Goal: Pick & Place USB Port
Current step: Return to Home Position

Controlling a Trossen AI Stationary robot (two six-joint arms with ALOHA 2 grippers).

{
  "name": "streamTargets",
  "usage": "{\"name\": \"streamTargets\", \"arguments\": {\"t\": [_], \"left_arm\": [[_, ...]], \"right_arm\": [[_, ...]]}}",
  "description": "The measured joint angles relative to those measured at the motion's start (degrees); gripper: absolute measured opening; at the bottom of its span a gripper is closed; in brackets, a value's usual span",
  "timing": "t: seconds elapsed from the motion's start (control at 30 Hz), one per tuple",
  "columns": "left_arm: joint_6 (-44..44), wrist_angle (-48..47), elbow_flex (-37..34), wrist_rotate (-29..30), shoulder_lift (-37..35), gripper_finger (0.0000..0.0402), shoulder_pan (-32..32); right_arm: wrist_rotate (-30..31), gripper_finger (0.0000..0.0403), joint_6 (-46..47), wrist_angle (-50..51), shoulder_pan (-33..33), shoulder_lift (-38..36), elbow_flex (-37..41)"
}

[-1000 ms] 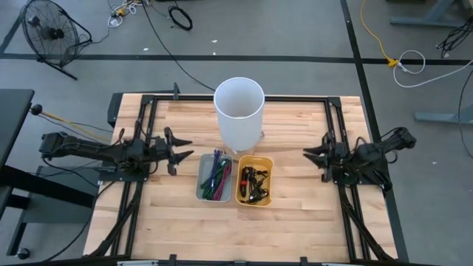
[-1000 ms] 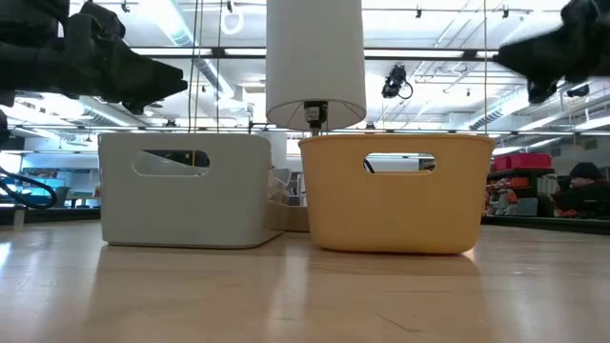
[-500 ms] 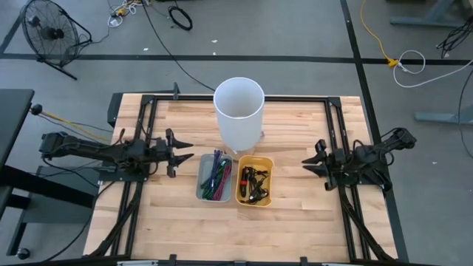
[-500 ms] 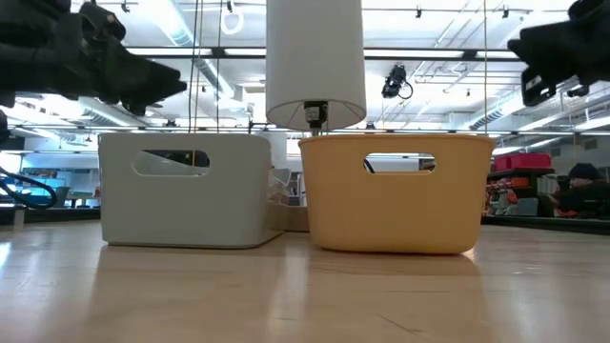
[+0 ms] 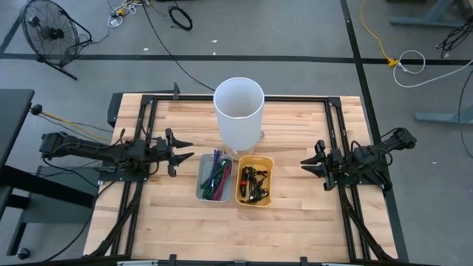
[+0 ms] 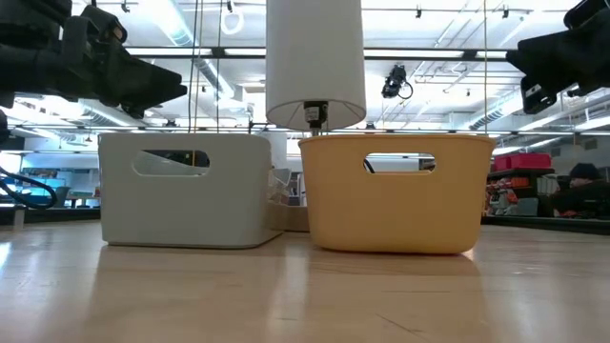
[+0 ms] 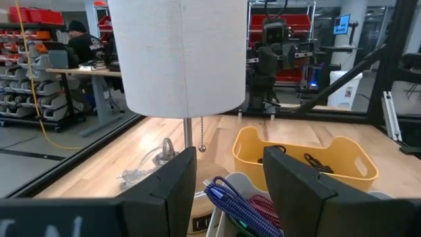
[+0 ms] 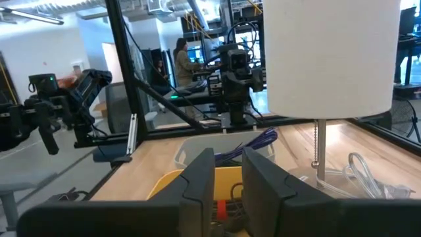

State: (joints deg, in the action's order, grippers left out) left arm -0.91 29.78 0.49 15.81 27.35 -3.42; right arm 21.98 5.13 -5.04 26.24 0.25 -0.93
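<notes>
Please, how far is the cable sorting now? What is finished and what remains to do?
Done: the coloured cables lie in the gray bin and the black cables in the yellow bin. In hand: nothing; the left gripper and right gripper are open and empty, each at its side of the table. Left: probably only parking the arms; I see no loose cable.

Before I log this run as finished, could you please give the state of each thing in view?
Gray bin: upright, holding coloured cables.
Yellow bin: upright, holding black cables.
Lamp: upright behind both bins.
Left pincer: open, empty, raised left of gray bin.
Right pincer: open, empty, raised right of yellow bin.
</notes>
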Motion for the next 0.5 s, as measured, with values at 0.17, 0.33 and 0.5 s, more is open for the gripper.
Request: {"name": "streamTargets", "arguments": {"t": [0.17,0.33,0.5], "left_arm": [[0.0,-0.1,0.0,0.0,-0.8,0.0181,0.0],[0.0,-0.2,0.0,0.0,-3.6,0.0181,0.0],[0.0,-0.1,0.0,0.0,-7.5,0.0181,0.0]], "right_arm": [[0.0,0.008,0.0,0.0,0.0,0.0,0.0],[0.0,0.008,0.0,-0.1,-0.1,-0.2,0.0],[0.0,0.008,0.0,-0.1,-0.1,-0.2,0.0]]}}
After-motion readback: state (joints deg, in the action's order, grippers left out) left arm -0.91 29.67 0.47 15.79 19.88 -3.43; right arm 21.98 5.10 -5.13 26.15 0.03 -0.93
